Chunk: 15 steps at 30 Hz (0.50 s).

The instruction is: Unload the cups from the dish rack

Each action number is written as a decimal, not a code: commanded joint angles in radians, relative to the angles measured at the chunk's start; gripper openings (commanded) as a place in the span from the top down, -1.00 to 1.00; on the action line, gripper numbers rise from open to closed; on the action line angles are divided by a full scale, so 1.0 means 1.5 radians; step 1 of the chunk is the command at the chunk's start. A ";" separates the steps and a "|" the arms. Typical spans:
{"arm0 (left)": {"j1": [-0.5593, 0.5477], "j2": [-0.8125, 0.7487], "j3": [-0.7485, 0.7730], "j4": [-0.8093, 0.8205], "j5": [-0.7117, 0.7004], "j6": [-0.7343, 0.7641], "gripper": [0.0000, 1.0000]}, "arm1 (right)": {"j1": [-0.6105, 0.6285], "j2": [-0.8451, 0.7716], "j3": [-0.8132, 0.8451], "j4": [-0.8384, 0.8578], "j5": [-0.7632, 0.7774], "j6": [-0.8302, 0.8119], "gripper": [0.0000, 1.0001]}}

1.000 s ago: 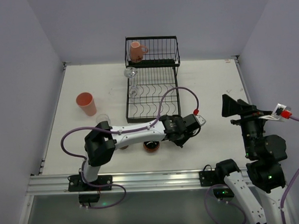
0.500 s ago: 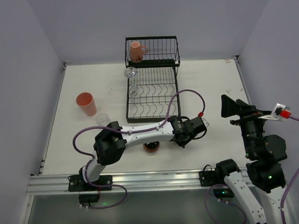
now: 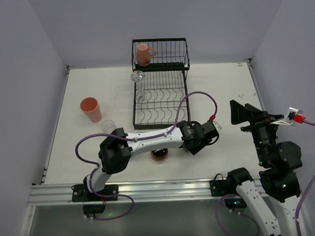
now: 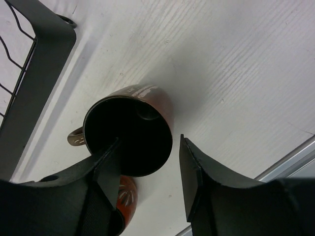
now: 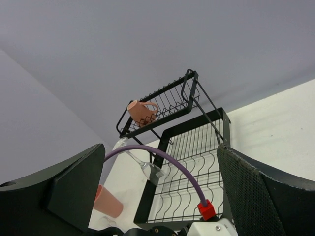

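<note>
My left fingers (image 4: pixel 194 187) are standing half parted over the dark brown mug (image 4: pixel 129 132), gripping nothing, just before the dish rack (image 3: pixel 160 126); pink mug (image 3: pixel 143 54) and clear glasses (image 3: pixel 139 86) are awaiting unloading.

No lettering can be read in any view.
The dark brown mug (image 4: pixel 147 98) on the near part of the table carries pale painted dashes by its rim and handle, and the orange-red cup (image 4: pixel 127 191) just beside it has similar white strokes; these are strokes, not letters. The red connector (image 5: pixel 205 210) on the purple cable (image 5: pixel 162 156) and the red-and-white tag (image 3: pixel 297 117) at the right edge show no print that can be made out.
</note>
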 commanded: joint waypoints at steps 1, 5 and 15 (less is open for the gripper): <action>-0.003 -0.045 0.025 0.021 -0.044 0.003 -0.10 | -0.001 0.018 0.026 0.031 -0.026 0.008 -0.95; 0.008 -0.078 0.025 0.064 -0.079 -0.003 -0.31 | 0.000 0.028 0.029 0.046 -0.056 0.002 -0.96; 0.048 -0.295 -0.080 0.267 -0.169 -0.018 -0.82 | 0.000 0.068 0.061 0.072 -0.112 -0.007 -0.96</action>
